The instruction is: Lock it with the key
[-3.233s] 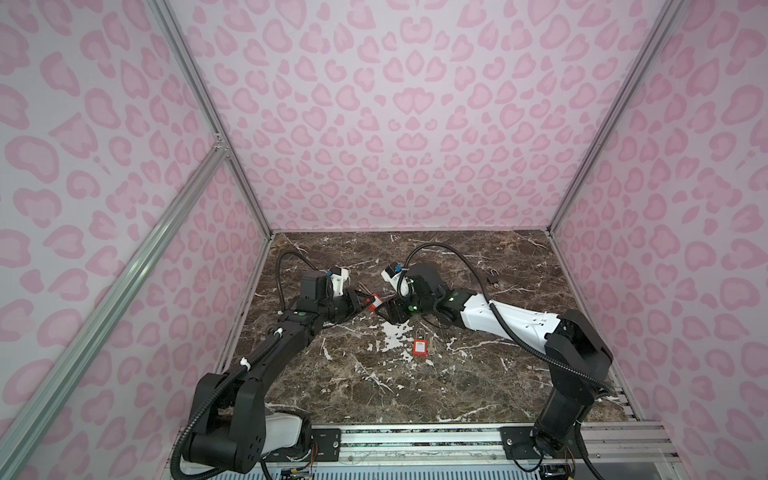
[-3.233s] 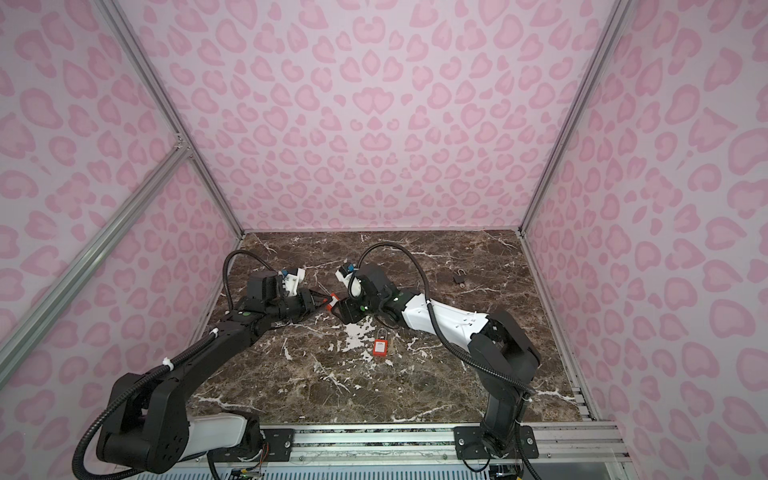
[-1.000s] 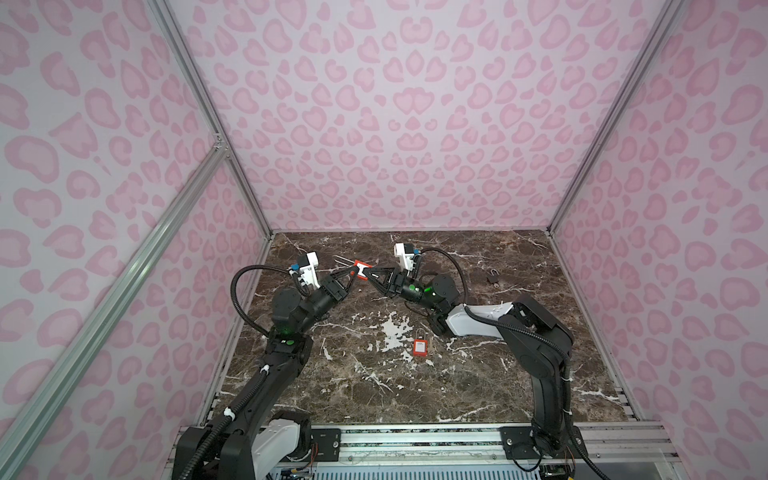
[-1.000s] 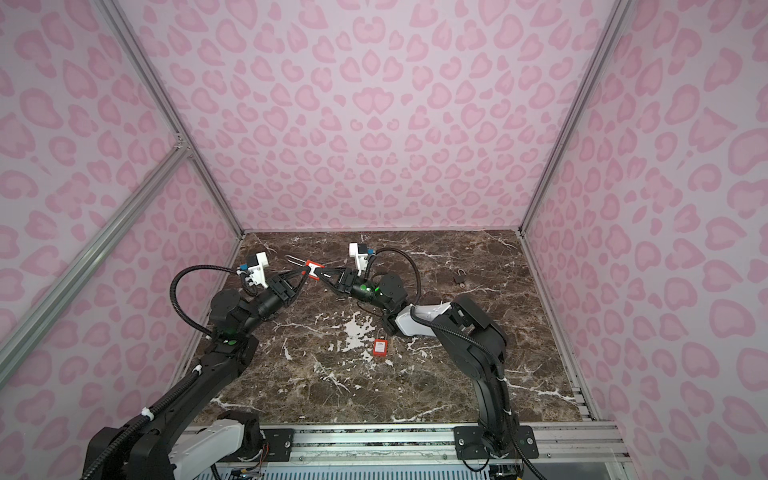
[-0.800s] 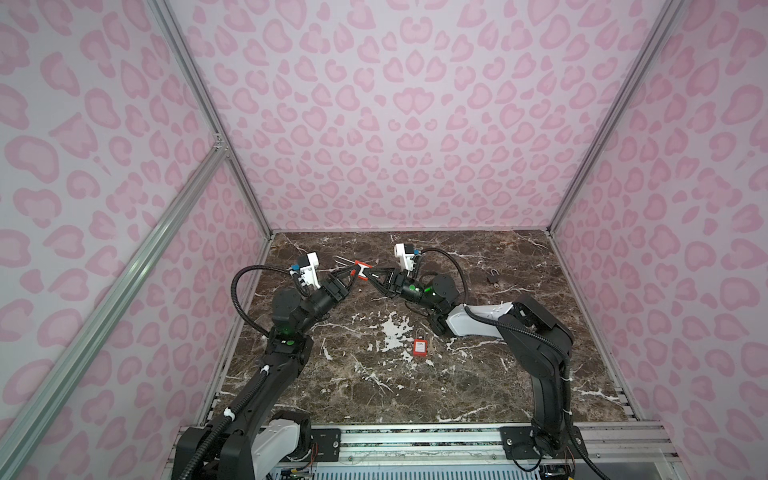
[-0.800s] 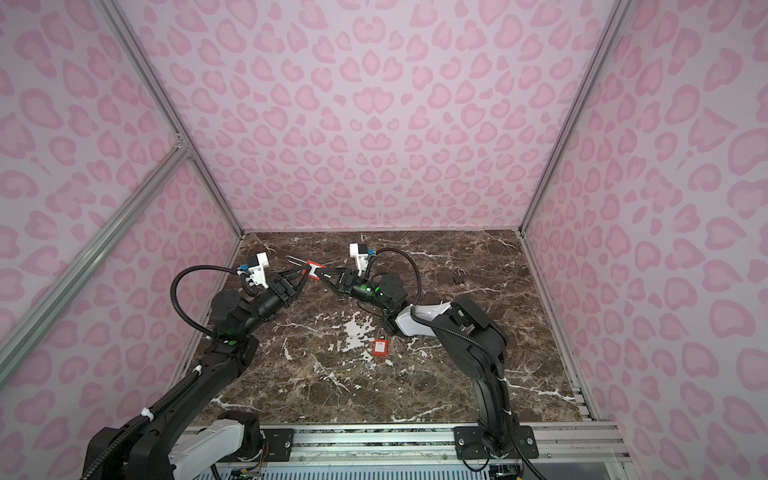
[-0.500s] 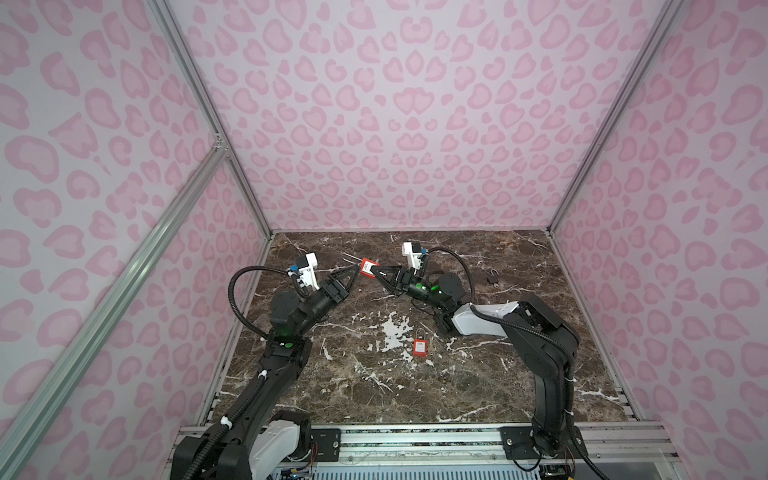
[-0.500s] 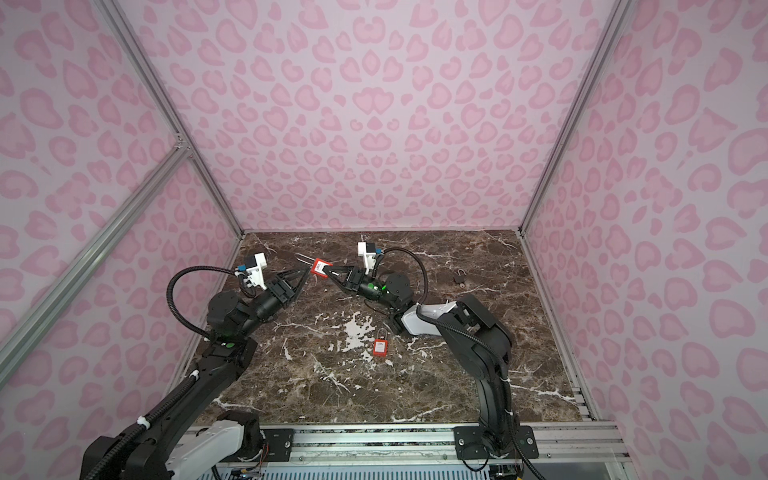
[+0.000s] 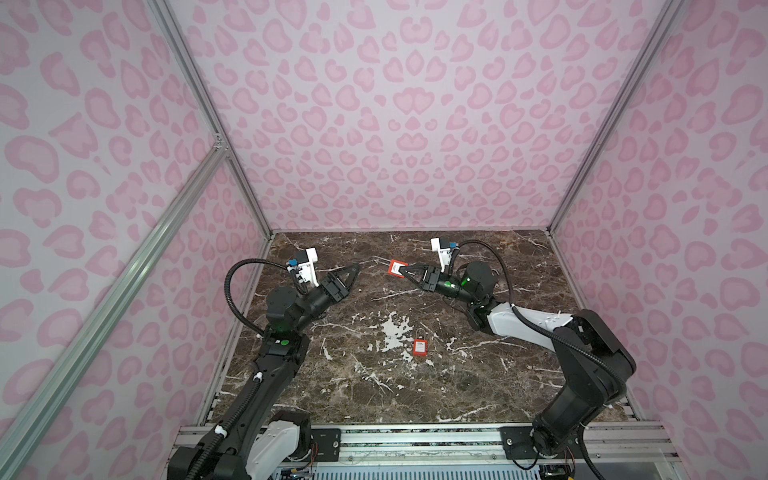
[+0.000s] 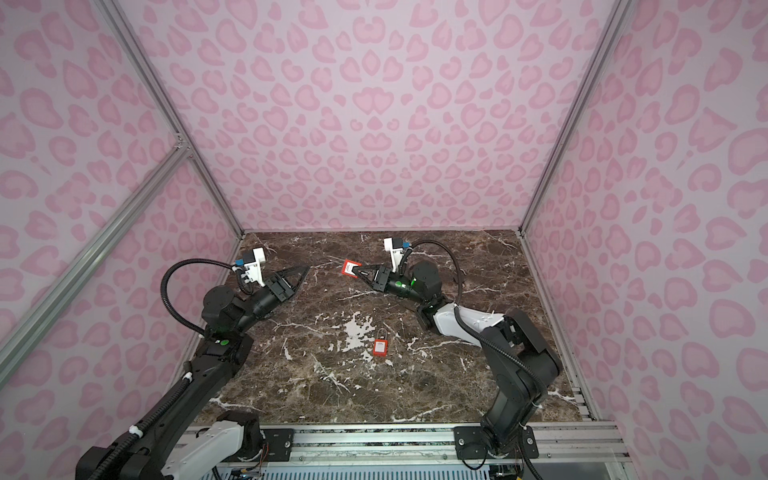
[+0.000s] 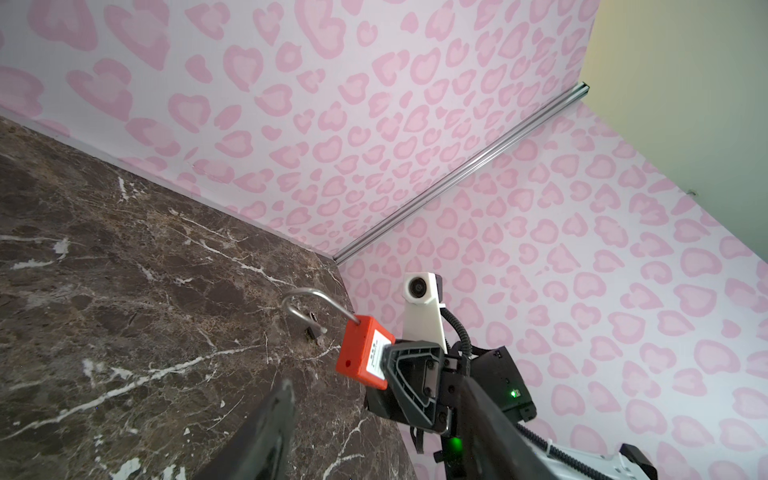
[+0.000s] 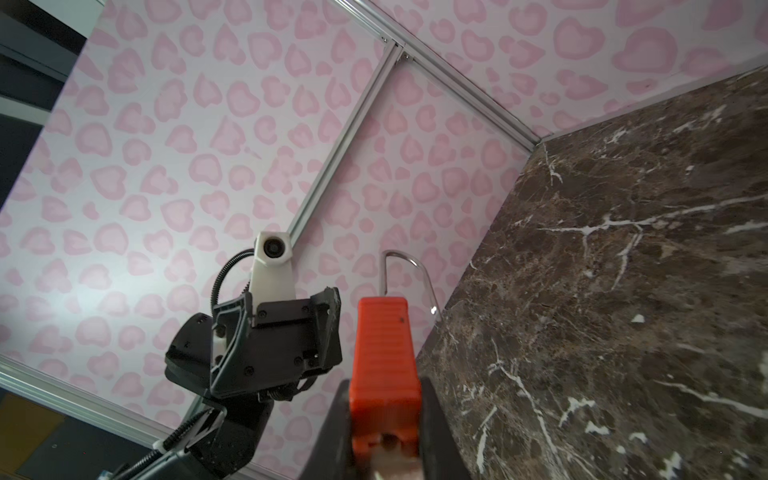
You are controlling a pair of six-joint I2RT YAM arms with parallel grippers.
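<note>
- right tool is clamped on the body of a red padlock and holds it up off the desk, with the shackle swung open
- left tool is spread wide with nothing in it, pointing at that padlock, near it but not touching
- second red padlock lies flat mid-desk, well apart from both tools
- small dark thing on the desk, too small to tell what it is

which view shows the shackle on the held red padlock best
Left wrist view: the shackle shows whole and open, one end free of the held padlock in the right pincer. The right wrist view foreshortens it past the padlock; in both top views it is tiny.
</note>
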